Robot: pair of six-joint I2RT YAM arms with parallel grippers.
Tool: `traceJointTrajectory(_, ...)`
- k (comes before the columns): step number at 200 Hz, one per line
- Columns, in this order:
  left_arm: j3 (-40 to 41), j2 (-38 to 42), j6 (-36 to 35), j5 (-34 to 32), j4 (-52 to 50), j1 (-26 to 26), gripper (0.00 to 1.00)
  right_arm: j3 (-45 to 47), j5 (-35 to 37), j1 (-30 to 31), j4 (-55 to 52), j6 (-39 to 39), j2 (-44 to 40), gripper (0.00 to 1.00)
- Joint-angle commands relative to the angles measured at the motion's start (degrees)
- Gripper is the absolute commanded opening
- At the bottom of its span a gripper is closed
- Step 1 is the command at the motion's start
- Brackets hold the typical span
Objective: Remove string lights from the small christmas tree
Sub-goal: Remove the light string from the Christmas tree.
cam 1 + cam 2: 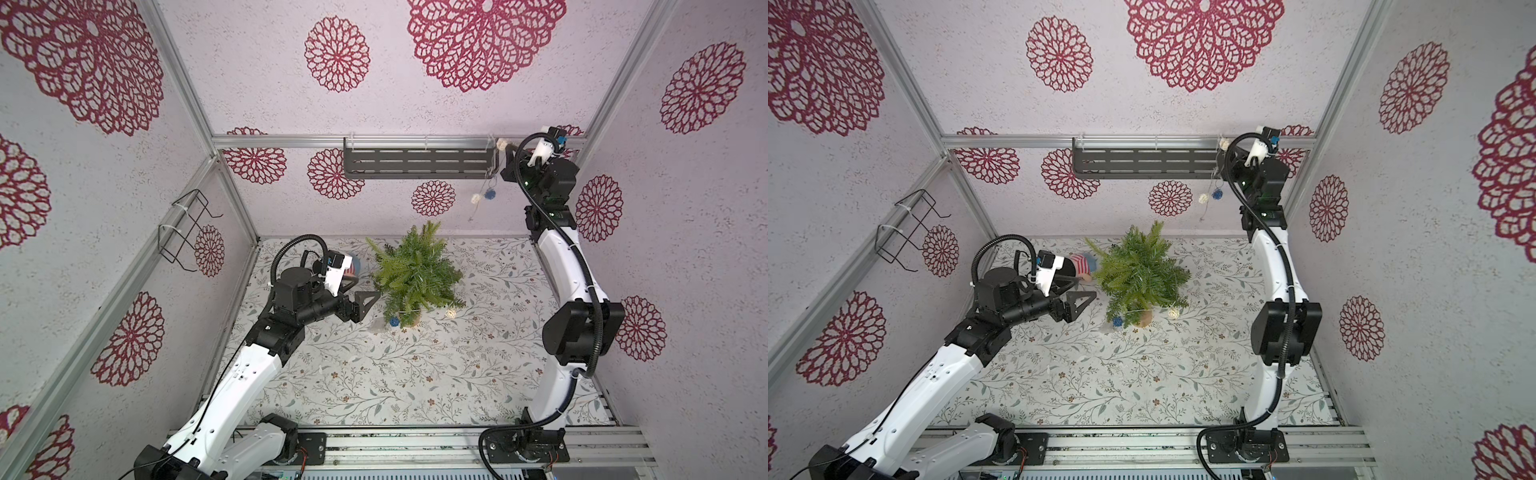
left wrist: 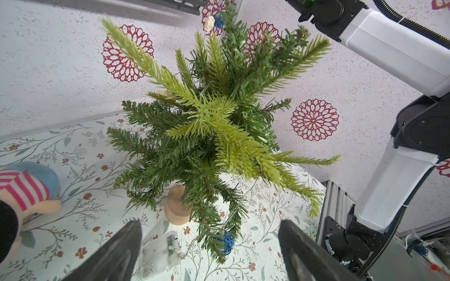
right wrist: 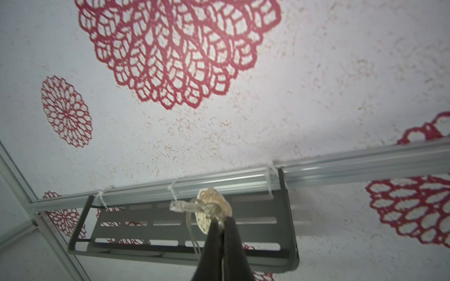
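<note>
High above the small bushy green fir tree (image 1: 415, 274), the right gripper (image 3: 220, 222) pinches the pale-wired cream-and-blue ball string lights (image 1: 478, 198), partly draped through its branches; beside it, the left gripper (image 1: 361, 291) gapes empty.

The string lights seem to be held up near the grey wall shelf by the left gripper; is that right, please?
Not quite: the right gripper holds the string lights up near the grey wall shelf, as the right wrist view shows. The left gripper stands open beside the tree.

Top cams overhead, same scene; wrist cams near tree (image 2: 207, 126), shelf (image 3: 170, 233).
</note>
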State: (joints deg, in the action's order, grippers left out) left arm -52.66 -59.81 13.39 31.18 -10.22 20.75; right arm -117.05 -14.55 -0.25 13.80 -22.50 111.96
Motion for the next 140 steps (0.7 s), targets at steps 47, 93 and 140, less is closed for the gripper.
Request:
traceJointTrajectory(47, -0.1, 0.1, -0.6, 0.2, 1.1, 0.3, 0.92, -8.8, 0.3, -6.0, -3.3, 3.0, -4.0, 0.00)
traceJointTrajectory(93, 0.0, 0.3, -0.5, 0.3, 1.5, 0.3, 0.92, -16.4, 2.3, -7.4, -7.0, 5.1, -4.3, 0.00)
traceJointTrajectory(140, 0.3, 1.3, -0.6, 0.0, 1.1, 0.3, 0.92, -23.5, 3.1, -9.6, -7.1, 4.4, -3.3, 0.00)
